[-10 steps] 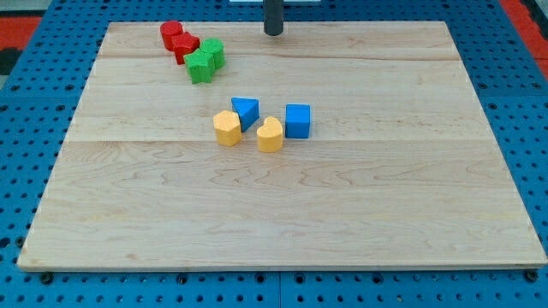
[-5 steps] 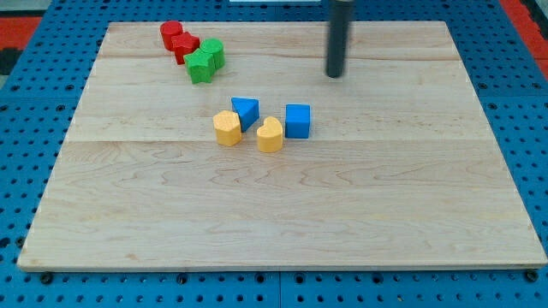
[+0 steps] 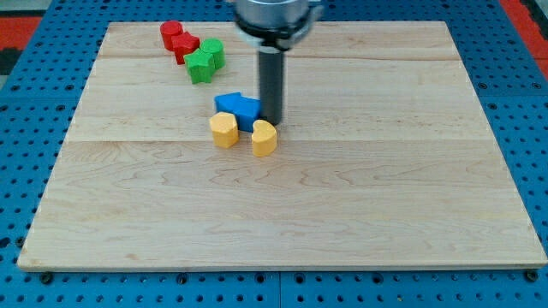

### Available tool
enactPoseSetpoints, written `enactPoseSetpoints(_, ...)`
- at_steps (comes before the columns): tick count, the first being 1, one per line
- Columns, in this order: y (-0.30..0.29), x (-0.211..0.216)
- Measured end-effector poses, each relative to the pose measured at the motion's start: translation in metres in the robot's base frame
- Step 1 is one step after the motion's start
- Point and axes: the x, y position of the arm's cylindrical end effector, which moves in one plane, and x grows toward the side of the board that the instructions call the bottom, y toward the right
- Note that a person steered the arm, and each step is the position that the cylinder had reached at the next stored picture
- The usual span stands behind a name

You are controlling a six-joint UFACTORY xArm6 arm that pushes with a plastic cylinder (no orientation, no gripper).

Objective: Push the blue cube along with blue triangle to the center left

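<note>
My tip (image 3: 273, 121) rests on the board just right of the blue blocks, touching them. The blue cube (image 3: 249, 111) and the blue triangle (image 3: 228, 103) are pressed together near the board's middle; their edges merge, so the shapes are hard to separate. A yellow block (image 3: 223, 130) sits just below the blue pair on the left. A yellow heart-like block (image 3: 264, 138) sits just below my tip.
Two red blocks (image 3: 178, 39) and two green blocks (image 3: 205, 60) cluster at the view's top left. The wooden board (image 3: 282, 214) lies on a blue pegboard. The arm's grey body (image 3: 270, 15) hangs over the top middle.
My tip swept from the top right down and left to the blue cube, pushing it left against the blue triangle. The triangle and both yellow blocks shifted slightly left.
</note>
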Motion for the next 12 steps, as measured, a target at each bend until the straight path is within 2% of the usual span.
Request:
enactPoseSetpoints(1,-0.049,-0.01)
enactPoseSetpoints(3,-0.069,-0.048)
enactPoseSetpoints(4,-0.077,-0.053)
enactPoseSetpoints(9,-0.142,-0.057)
enactPoseSetpoints(12,-0.142,-0.067)
